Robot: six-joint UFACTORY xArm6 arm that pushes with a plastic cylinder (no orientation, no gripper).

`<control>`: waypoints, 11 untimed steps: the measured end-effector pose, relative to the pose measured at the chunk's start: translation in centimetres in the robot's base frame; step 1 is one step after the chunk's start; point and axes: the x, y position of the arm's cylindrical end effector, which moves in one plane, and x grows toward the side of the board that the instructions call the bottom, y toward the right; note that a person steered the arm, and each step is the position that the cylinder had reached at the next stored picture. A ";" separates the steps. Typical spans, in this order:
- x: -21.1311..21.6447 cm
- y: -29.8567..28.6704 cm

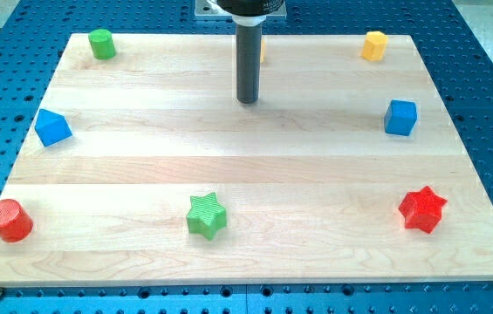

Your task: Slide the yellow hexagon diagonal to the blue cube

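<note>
**Edges and open room.** All blocks sit near the rim of the worktop (255, 166).
- The yellow hexagon (373, 45) lies at the view's top right corner, close to the top edge.
- The blue cube (400, 117) lies below the hexagon and slightly to the view's right, near the right edge. The two are apart, with bare wood between them.
- A red star (422, 208) occupies the bottom right.
- A green star (207, 215) sits near the bottom edge, left of centre.
- A red cylinder (8, 220) stands at the bottom left corner.
- A second blue block (52, 127), with angled faces, lies close to the left edge.
- A green cylinder (100, 44) stands at the top left.
- The wide middle band of the worktop carries no block.

**Surface and room.** The worktop is a pale wooden board of joined planks. It rests on a blue perforated base plate (490, 96), which shows on all sides of it.

**Tool.** The tool is a straight dark rod descending from the view's top centre. It has no jaws to spread or close, and it holds nothing.
- The tip (247, 101) stands on bare wood in the upper middle of the worktop.
- The tip is well apart from the yellow hexagon and the blue cube, both of which lie to its right.
- A sliver of another yellow block (263, 50) shows behind the rod's right side. Its shape cannot be made out, and whether the rod touches it cannot be told.
</note>
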 end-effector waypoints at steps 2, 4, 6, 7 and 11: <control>0.6 0.0; 1.0 0.0; 2.5 7.1; 1.3 16.6; -10.9 23.9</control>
